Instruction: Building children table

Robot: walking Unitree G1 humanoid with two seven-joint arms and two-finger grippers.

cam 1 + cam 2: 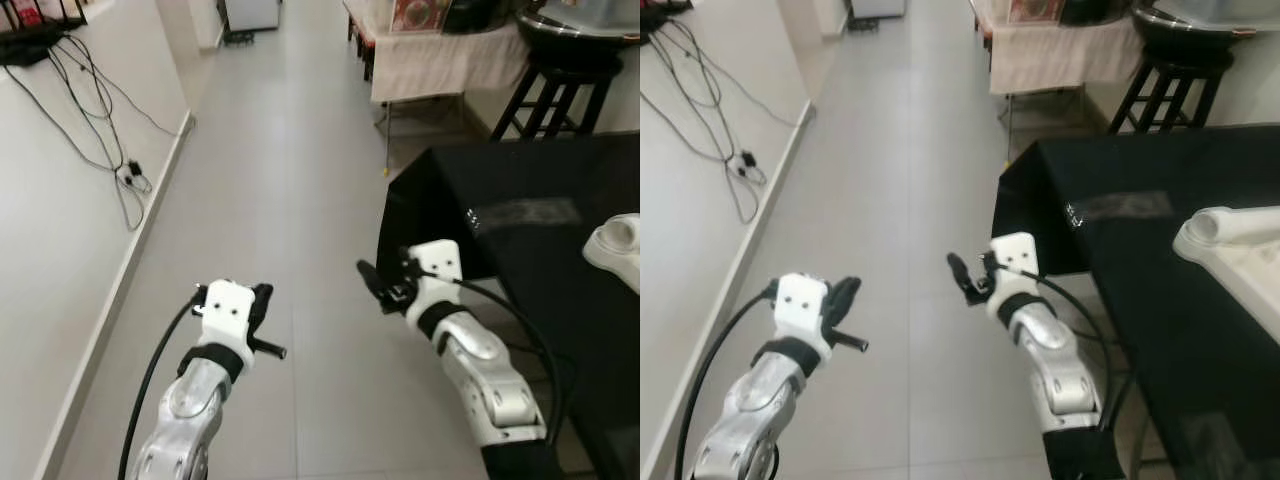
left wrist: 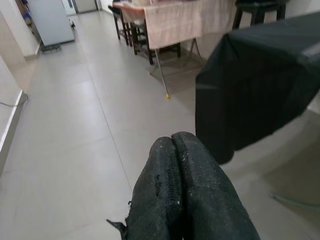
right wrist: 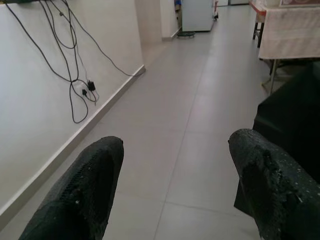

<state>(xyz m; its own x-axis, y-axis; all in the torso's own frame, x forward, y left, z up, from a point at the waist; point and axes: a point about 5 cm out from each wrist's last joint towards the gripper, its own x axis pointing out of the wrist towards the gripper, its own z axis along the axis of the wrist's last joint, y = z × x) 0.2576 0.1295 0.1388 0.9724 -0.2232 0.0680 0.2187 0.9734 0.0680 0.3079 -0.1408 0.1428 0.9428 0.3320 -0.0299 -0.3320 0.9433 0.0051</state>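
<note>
White table parts (image 1: pixel 1230 240) are lying on the black counter (image 1: pixel 540 240). The left tool (image 2: pixel 182 195) is pressed together, the right tool (image 3: pixel 175 190) apart, both holding nothing; reaching comes next.

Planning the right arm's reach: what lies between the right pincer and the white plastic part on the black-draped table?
In the left eye view, only black tablecloth lies between the open right pincer and the white plastic part; nothing stands on that stretch.
</note>
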